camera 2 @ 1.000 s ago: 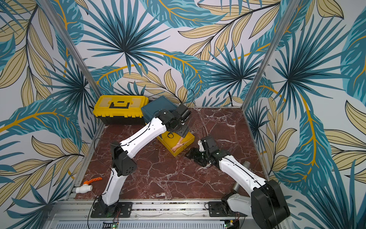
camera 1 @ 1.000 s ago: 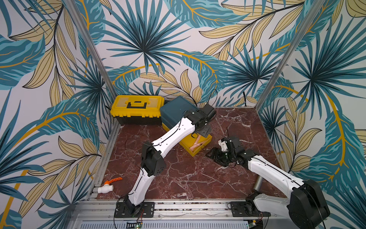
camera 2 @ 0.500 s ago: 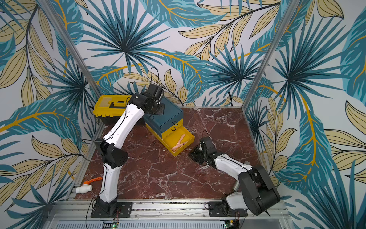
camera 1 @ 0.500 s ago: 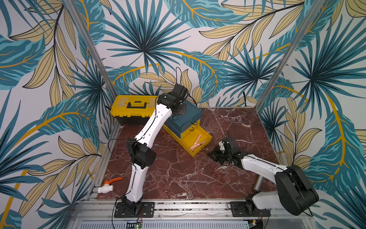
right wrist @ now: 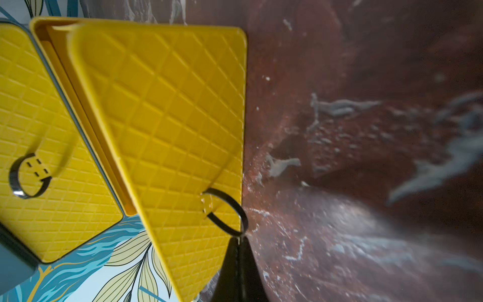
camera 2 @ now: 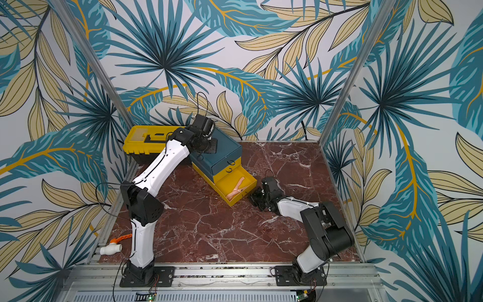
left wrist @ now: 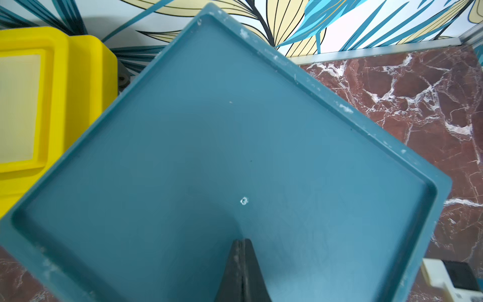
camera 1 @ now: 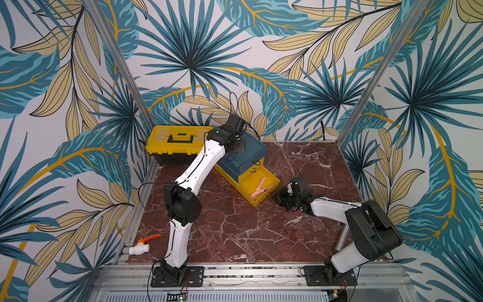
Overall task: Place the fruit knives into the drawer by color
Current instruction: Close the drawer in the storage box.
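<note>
On red-marble desk [camera 1: 235,230], teal-and-yellow drawer chest [camera 1: 245,157], bottom drawer [camera 1: 264,199] pulled out; left claw [left wrist: 241,251] closed over chest's teal top; right claw [right wrist: 239,243] closed, tips touching that drawer's loop pull [right wrist: 220,191]; two pink fruit knives [camera 1: 258,189] lying inside.

The toolbox [camera 1: 177,143] sat in the worktop's [camera 1: 235,230] back left corner, the chest [camera 1: 248,154] just right of it near the back edge. Two knives [camera 1: 258,187] lay in the chest's pulled-out bottom drawer [camera 1: 266,195]. A valve [camera 1: 142,245] lay at the front left corner.
</note>
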Robot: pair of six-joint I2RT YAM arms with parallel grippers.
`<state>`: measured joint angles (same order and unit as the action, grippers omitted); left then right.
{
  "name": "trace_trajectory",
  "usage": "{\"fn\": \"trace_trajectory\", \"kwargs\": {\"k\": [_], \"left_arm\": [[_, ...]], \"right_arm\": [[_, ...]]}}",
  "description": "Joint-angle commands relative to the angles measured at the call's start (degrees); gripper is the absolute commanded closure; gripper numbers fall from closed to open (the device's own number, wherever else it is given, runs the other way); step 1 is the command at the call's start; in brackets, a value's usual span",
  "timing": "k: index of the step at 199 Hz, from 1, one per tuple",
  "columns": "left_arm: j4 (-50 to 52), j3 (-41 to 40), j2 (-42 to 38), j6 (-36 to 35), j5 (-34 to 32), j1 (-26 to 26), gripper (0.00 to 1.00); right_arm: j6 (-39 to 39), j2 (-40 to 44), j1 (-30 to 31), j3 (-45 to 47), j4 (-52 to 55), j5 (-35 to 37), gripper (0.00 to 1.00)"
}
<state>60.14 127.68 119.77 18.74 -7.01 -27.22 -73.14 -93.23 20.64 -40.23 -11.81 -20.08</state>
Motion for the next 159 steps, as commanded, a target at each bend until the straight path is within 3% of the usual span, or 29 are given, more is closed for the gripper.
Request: {"fn": "trace_trajectory", "kwargs": {"k": [1,115,138,159], "left_arm": [[8.30,-6.12,3.69,0.72,3.23,0.24,1.00],[5.88,-13.48,3.01,0.30,6.21,0.24,1.00],[5.57,-13.90,2.48,0.36,7.35,0.07,1.00],[7.20,-10.06,1.42,-0.46,6.41,-1.29,1.00]], "right_arm": [[-2.67,-5.31,-0.08,-3.61,-7.64,-0.88,1.00],[-9.76,-29.50,1.19,-29.76,-18.57,-8.54,1.00],[-10.77,-29.38,1.35,-29.38,-19.98,-7.77,1.00],[-6.98,-23.92,1.39,-26.53,-16.34,-5.70,1.00]]}}
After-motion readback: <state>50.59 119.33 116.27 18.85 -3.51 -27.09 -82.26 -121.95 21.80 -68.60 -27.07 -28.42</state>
